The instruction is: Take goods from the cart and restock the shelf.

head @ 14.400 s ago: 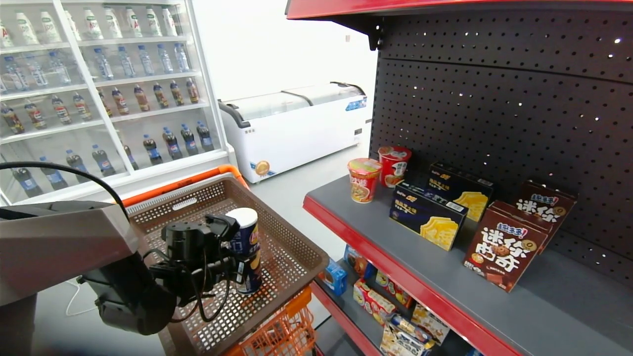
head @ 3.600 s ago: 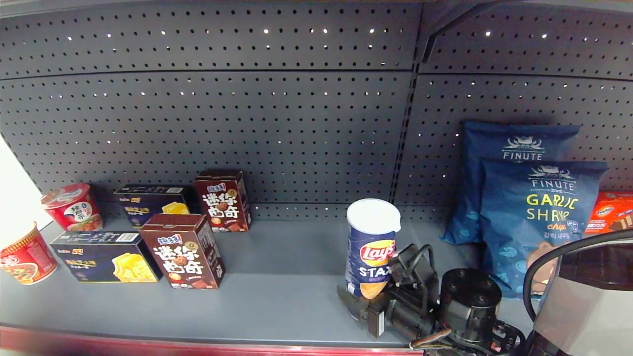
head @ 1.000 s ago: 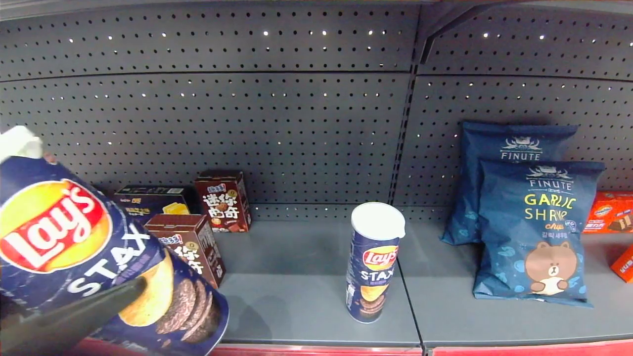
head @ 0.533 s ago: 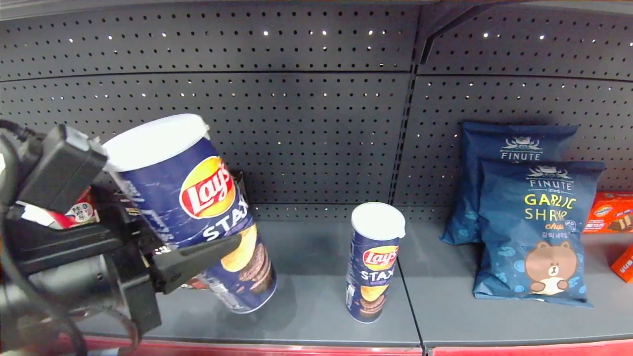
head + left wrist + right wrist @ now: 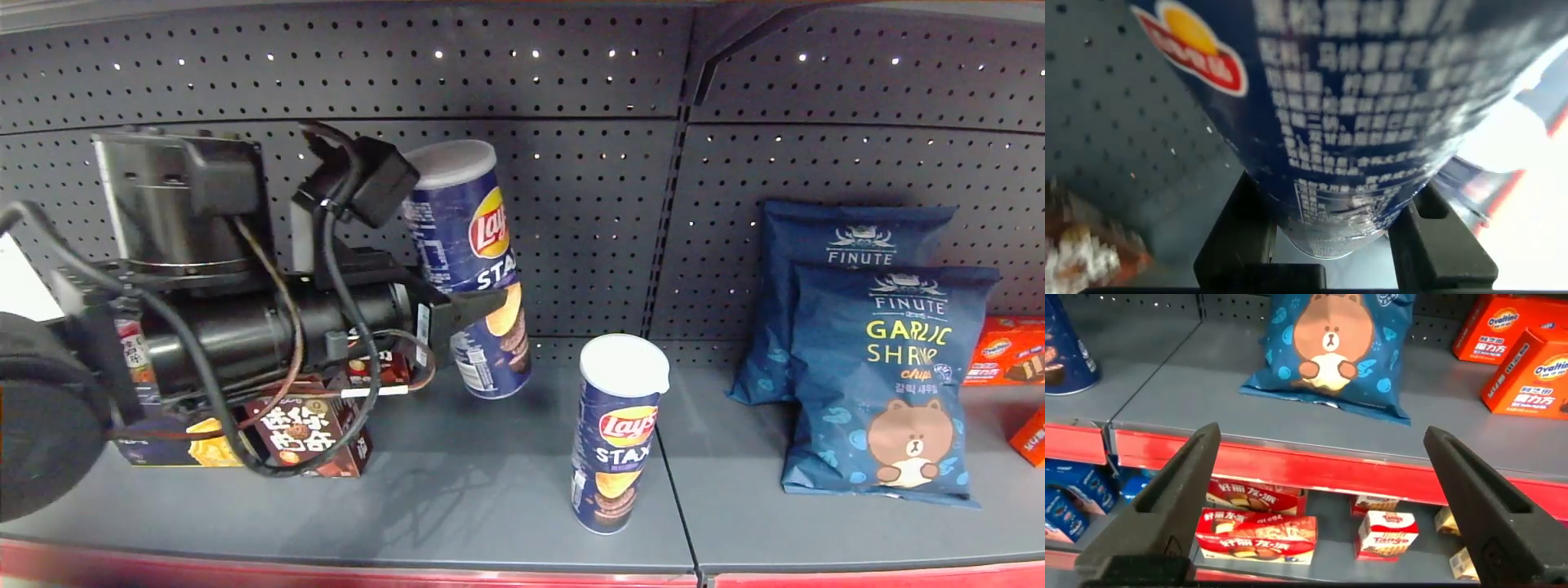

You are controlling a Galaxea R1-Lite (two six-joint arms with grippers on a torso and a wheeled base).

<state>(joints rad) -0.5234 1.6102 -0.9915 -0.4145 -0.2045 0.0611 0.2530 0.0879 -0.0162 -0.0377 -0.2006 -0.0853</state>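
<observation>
One can [image 5: 616, 433] stands on the shelf [image 5: 490, 498]; my left jaws clench a second can [image 5: 469, 261], tilted over it, right jaws gape; next I'd upright and lower it

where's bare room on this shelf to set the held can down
The widest bare shelf lies between the brown box and the standing can. A narrower strip separates that can from the chip bags. The left end is crowded.

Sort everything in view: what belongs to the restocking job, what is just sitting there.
Job: held chip can in the left gripper; standing chip can; shelf.
Just there: blue snack bags; brown box; orange boxes.
</observation>
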